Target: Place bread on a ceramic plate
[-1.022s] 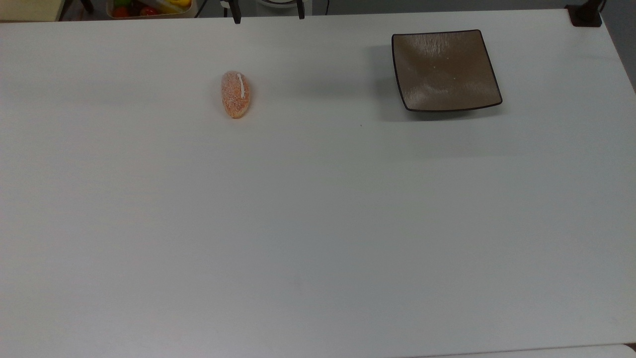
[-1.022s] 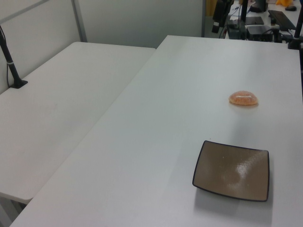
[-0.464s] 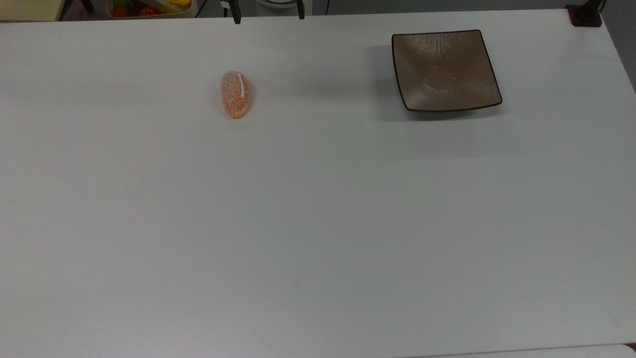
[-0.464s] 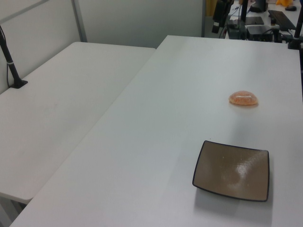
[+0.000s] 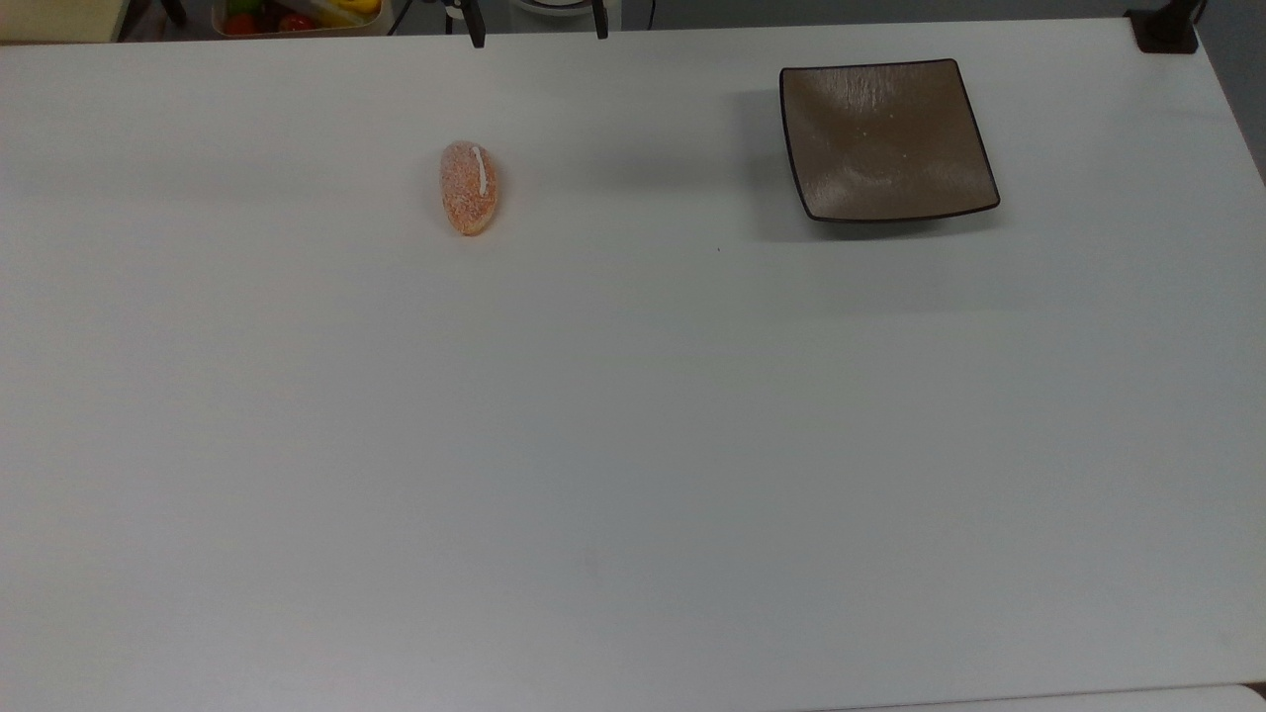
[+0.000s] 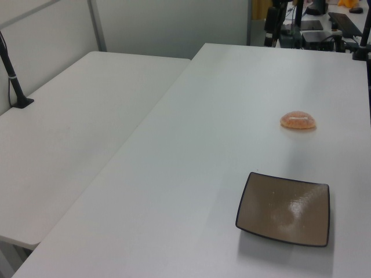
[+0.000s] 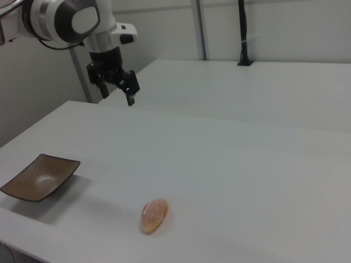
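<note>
Two black fingers of your gripper (image 7: 116,94) are spread apart with nothing between them, hanging high above the white table (image 5: 633,445). You're at the approach stage: next, descend over the bread (image 5: 469,187), a small oval, sugar-speckled orange bun lying well apart from the ceramic plate (image 5: 883,138), which is square, glossy brown-grey, bare.

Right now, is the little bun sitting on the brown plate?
No, the bread lies on the bare white table, well apart from the empty ceramic plate.
</note>
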Robot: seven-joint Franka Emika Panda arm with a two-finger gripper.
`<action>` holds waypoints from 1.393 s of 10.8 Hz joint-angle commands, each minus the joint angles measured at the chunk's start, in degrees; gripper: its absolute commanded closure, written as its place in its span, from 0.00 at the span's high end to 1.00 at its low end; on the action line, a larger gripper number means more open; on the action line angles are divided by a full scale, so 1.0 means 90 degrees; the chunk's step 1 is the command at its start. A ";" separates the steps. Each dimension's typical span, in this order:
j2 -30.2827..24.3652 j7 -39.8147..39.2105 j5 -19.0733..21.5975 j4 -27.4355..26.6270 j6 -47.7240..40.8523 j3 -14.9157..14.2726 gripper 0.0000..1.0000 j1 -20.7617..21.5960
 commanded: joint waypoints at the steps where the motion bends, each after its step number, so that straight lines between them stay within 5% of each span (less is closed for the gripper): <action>1: 0.0082 -0.0173 0.0020 0.0038 -0.0396 -0.0005 1.00 0.0013; 9: -0.0552 -0.1031 -0.0107 -0.0800 -0.0906 -0.0083 1.00 -0.0065; 15: -0.0875 -0.1579 -0.0898 -0.2469 -0.0313 -0.0123 1.00 -0.0075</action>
